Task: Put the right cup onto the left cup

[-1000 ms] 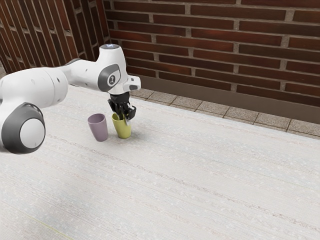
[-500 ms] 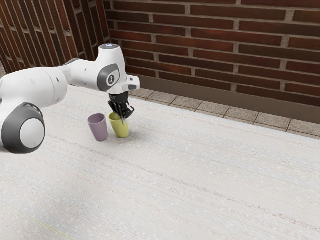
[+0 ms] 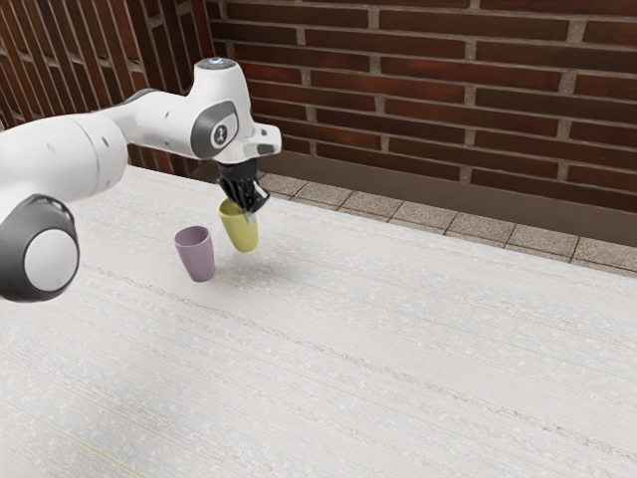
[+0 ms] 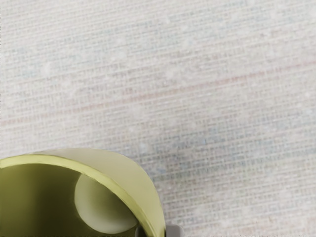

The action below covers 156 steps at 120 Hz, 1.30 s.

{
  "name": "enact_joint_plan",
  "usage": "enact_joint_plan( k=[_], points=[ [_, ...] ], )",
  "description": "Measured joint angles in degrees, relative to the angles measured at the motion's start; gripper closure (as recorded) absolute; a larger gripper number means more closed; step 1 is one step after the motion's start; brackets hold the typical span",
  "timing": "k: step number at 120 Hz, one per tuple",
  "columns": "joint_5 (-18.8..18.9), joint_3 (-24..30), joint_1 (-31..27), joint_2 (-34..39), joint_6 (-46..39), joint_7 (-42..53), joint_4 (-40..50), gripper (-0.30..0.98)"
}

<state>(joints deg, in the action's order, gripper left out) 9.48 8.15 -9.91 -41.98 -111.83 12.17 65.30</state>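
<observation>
Wrist view puts our fingers (image 4: 174,231) at the rim of the yellow cup (image 3: 242,235), one inside and one outside, pinching its thin wall between them. We take this as the task's right cup; it hangs clear of the bench (image 3: 398,349), with a soft shadow below. The lift is in hand, by our judgement, and the carry comes next. The purple cup (image 3: 198,259), the one to receive it, stands on the bench just beside, mouth up, toward the exterior view's left. We should raise the yellow cup until its base clears the purple rim, bring it across, centre it over the mouth, lower it and let go. Held by one side, it may swivel or catch that rim if we come in off centre. Both cups are plain, round and handleless, tapering to a narrower base, so they ought to nest. Their skins look smooth and low in shine, perhaps plastic or glazed clay; the yellow one has a rounded lip and a pale round patch inside. Beneath, the bench has a pale, woven-looking grain with faint pinkish streaks. Farther out come our glossy white arm (image 3: 90,154) with its dark joint caps, the speckled square tiles (image 3: 398,212) and the rough red-brown brick wall (image 3: 428,85).
</observation>
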Motion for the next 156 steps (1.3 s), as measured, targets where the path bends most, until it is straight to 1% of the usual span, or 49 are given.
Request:
enact_joint_plan(
  k=[19, 44, 59, 82, 119, 156],
  points=[
    [-0.2, -0.8, 1.2, 4.3, 0.4, -0.1, 3.4, 0.79],
    [-0.9, -1.7, 1.3, 9.9, 0.4, -0.3, 9.3, 0.79],
    [-1.7, -3.4, 1.7, 12.7, 0.2, -0.4, 12.4, 0.79],
    [-2.4, -4.6, 1.7, 16.7, -0.1, -0.5, 17.2, 0.79],
    [-2.6, -7.5, 1.7, 18.1, 0.1, -0.6, 17.9, 0.79],
    [-1.9, -9.1, 1.1, 17.4, 0.4, -0.3, 16.9, 0.79]
  ],
)
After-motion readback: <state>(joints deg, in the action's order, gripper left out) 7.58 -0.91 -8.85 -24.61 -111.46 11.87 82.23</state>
